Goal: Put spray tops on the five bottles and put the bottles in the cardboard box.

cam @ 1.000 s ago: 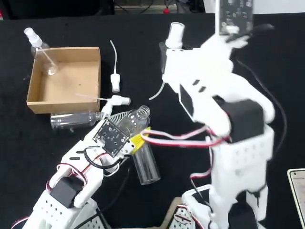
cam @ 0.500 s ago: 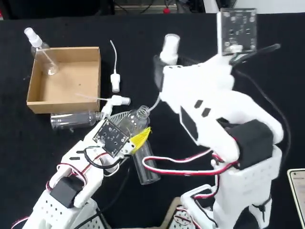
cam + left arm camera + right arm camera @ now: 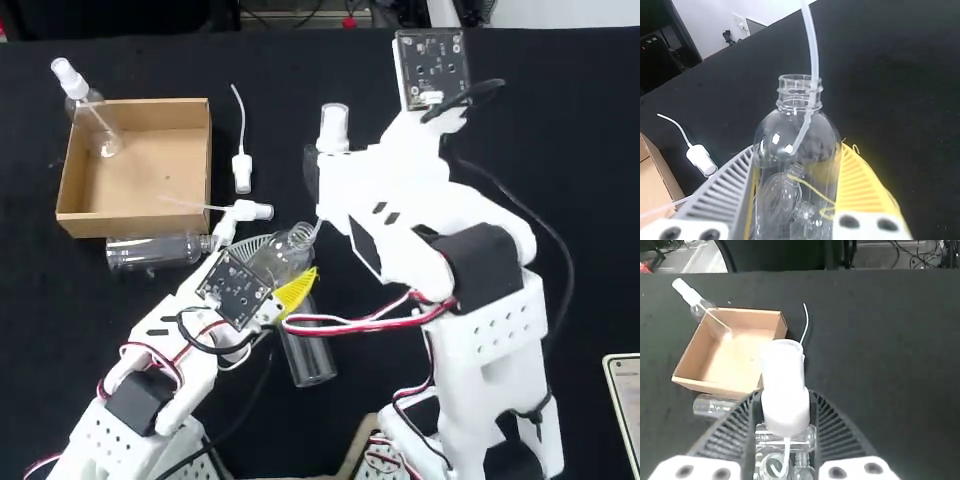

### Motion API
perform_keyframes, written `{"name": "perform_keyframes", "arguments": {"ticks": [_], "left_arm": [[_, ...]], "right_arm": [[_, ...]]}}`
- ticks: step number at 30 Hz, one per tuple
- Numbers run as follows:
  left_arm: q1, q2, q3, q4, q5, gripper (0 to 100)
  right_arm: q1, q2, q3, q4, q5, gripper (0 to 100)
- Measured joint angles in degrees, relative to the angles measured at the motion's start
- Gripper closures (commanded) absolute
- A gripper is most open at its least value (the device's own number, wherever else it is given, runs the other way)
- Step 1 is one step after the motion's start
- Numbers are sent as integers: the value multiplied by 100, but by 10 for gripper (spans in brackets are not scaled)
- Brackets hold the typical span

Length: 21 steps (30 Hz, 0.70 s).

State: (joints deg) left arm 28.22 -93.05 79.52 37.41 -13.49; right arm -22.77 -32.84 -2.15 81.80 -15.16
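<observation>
Left end effector (image 3: 796,150) clamped on open bottle (image 3: 790,120). Right end effector (image 3: 784,396) grips spray top (image 3: 783,370); its tube (image 3: 811,60) enters the bottle neck. Cardboard box (image 3: 140,190) sits nearby on the surface (image 3: 590,100).

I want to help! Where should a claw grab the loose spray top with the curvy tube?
Take the spray top by its fat white head, from straight above. It lies flat with bare table on both sides; the thin tube would likely bend or slip.
</observation>
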Motion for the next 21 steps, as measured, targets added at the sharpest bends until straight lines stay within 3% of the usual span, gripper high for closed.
{"name": "perform_keyframes", "arguments": {"ticks": [7,12,17,21], "left_arm": [[18,0,0,0,0,905],[18,0,0,0,0,905],[18,0,0,0,0,905],[-18,9,9,0,0,905]], "right_arm": [[-9,-774,888,79,-9,977],[-378,-1319,1987,-431,18,976],[-835,-1741,2778,-1002,642,975],[-905,-1873,3059,-1266,818,858]]}}
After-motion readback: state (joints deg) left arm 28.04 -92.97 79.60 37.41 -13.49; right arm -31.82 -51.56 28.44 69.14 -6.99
